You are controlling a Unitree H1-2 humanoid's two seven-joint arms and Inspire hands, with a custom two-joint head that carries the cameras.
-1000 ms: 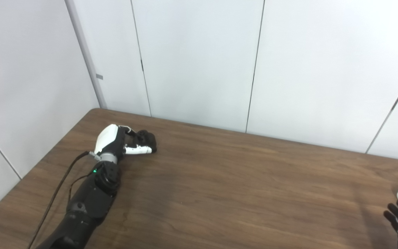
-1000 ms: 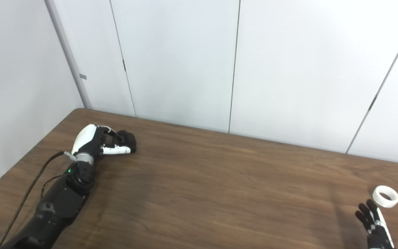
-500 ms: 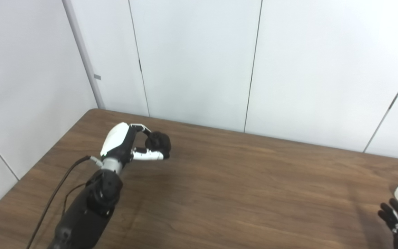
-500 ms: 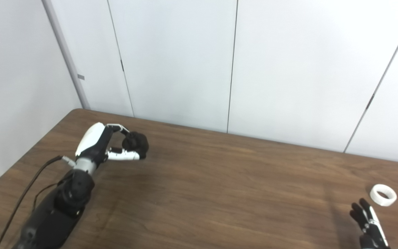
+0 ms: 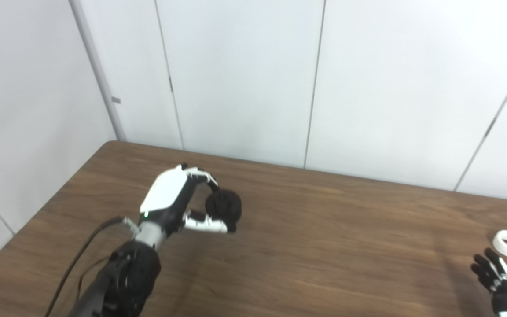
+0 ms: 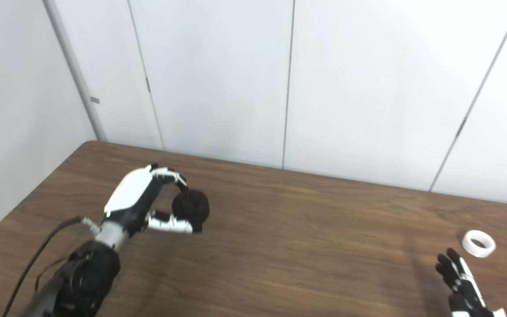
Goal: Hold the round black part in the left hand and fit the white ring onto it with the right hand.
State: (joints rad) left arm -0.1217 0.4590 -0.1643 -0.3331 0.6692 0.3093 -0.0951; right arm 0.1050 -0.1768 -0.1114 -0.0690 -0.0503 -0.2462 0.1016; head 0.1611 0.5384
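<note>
Moved: left hand (image 5: 178,204) has risen off the table (image 5: 324,246) with the black part, toward the middle.
Table: brown wood, white wall panels (image 5: 244,75) behind.
Left hand: at 9 o'clock, fingers and thumb clamped on the black part (image 5: 223,207).
Right hand (image 6: 458,281): at 4 o'clock, fingers spread apart, holding nothing.
White ring (image 6: 479,243): lying flat, just beyond the right fingertips, untouched.

1. Our left hand (image 5: 178,207) is raised on its bent arm, fingers and thumb curled around the round black part (image 5: 223,206).
2. Our right hand (image 6: 460,281) rises at the lower right edge, fingers spread upward, holding nothing.
</note>
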